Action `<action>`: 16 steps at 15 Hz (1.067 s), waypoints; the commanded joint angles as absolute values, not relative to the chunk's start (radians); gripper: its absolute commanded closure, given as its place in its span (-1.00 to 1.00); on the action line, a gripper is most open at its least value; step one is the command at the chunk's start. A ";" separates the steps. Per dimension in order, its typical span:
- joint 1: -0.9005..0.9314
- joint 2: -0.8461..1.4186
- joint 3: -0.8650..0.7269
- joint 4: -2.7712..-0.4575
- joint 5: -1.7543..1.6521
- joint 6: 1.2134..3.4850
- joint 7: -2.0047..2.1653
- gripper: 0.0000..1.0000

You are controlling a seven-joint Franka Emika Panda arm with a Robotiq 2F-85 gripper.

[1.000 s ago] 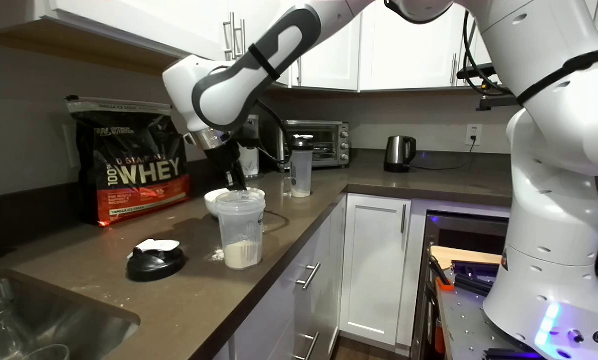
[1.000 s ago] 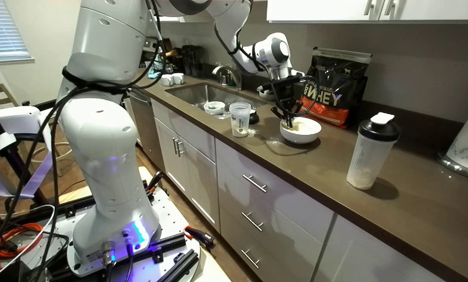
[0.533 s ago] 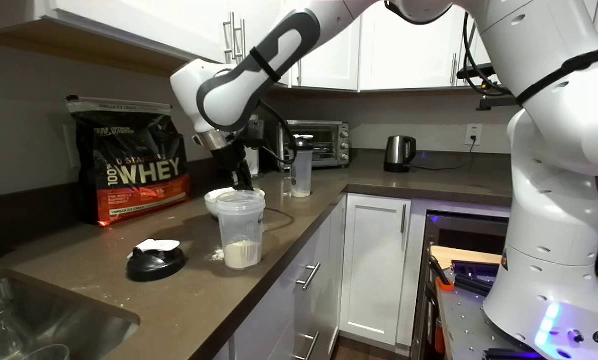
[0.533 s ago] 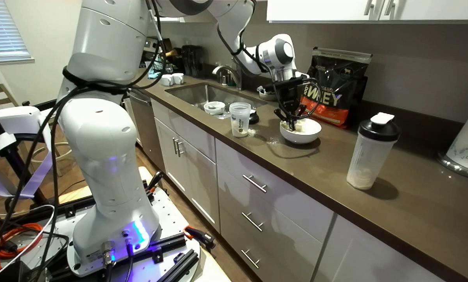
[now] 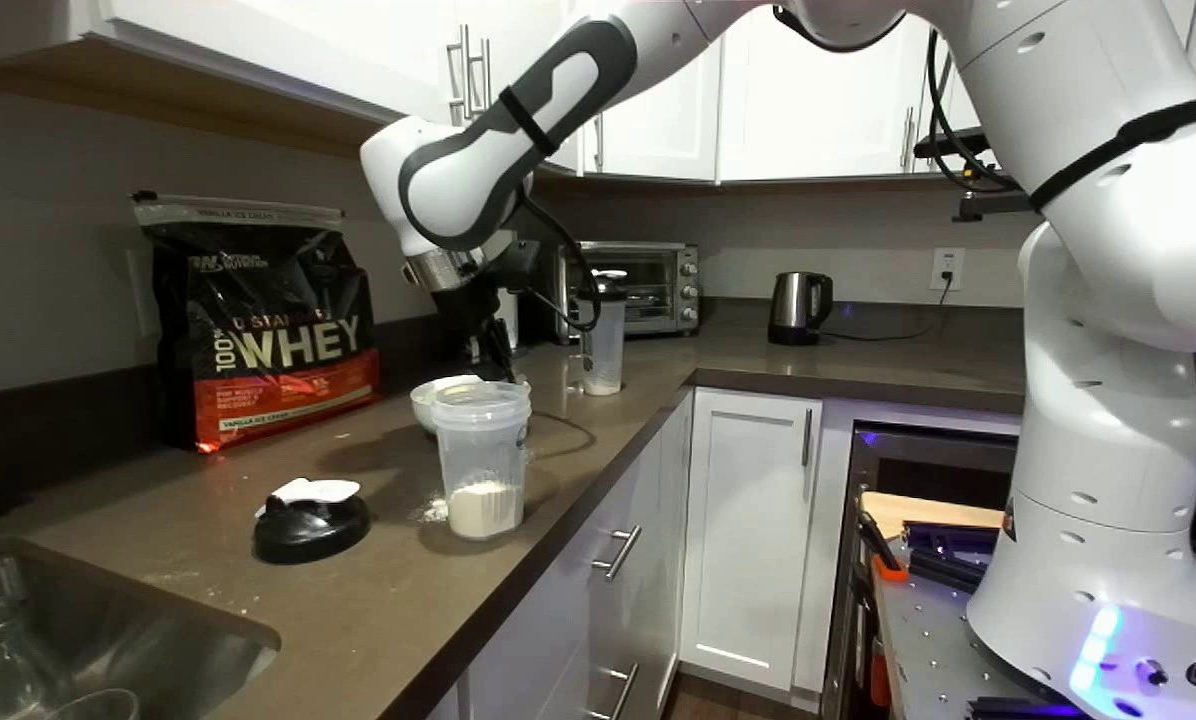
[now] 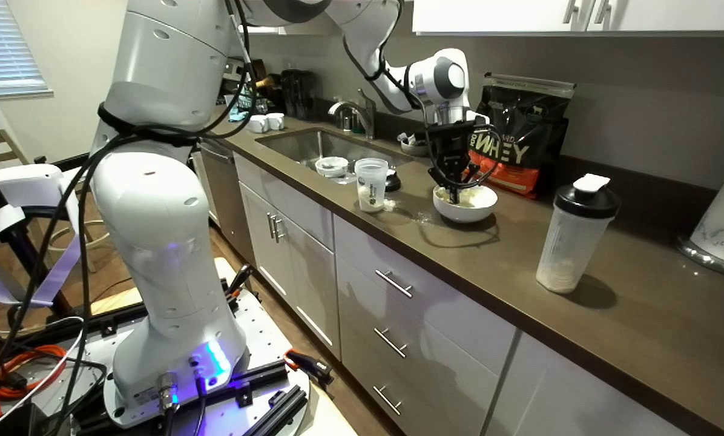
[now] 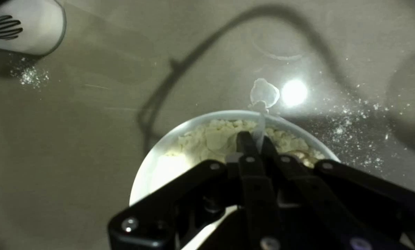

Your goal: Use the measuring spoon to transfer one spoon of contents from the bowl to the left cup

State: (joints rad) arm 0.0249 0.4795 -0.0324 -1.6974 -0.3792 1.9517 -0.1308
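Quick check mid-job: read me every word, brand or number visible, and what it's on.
"WHEY": front of the black and red bag
"100%": same bag, sideways
"OPTIMUM NUTRITION": upper front of the bag
"VANILLA ICE CREAM": the bag's top strip and red band
"D STA", then glare: above "WHEY"
Too small or blurred: the bag's other print, marks on the open cup and lidded cup.
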 commanded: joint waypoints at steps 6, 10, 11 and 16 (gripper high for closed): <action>-0.003 0.511 -0.024 -1.617 -0.282 1.879 -0.145 0.97; -0.009 0.528 -0.024 -1.573 -0.250 1.867 -0.148 0.97; -0.011 0.529 -0.025 -1.566 -0.244 1.866 -0.147 0.97; -0.017 0.520 -0.026 -1.555 -0.237 1.871 -0.148 0.97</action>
State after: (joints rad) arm -0.0035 0.5179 -0.0325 -1.5824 -0.2654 1.8982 -0.1309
